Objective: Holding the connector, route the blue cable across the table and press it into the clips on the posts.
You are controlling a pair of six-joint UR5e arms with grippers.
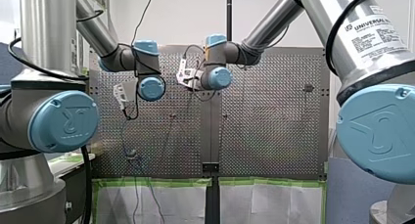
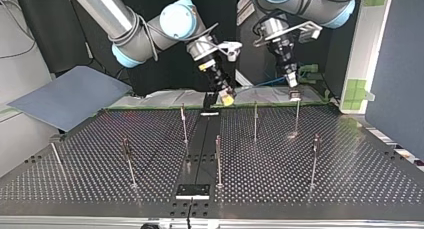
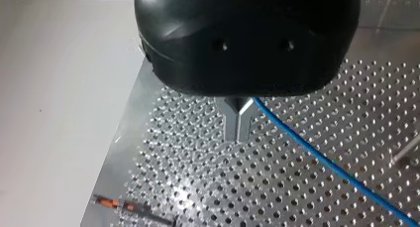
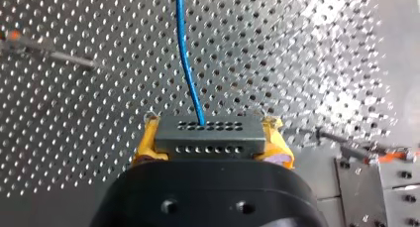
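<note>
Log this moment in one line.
right gripper: shut on connector | left gripper: shut, blue cable alongside | posts: no cable clipped

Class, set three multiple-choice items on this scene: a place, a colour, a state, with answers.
1. Where is the dark grey perforated connector block? A between my right gripper's yellow pads; B on the floor; C in a drawer.
2. The thin cable leaving it is: A red; B blue; C green.
3. My left gripper's metal fingers are: A spread wide; B closed together; C missing.
Answers: A, pads clamp it in the right wrist view; B, both wrist views show blue; B, their tips touch.
</note>
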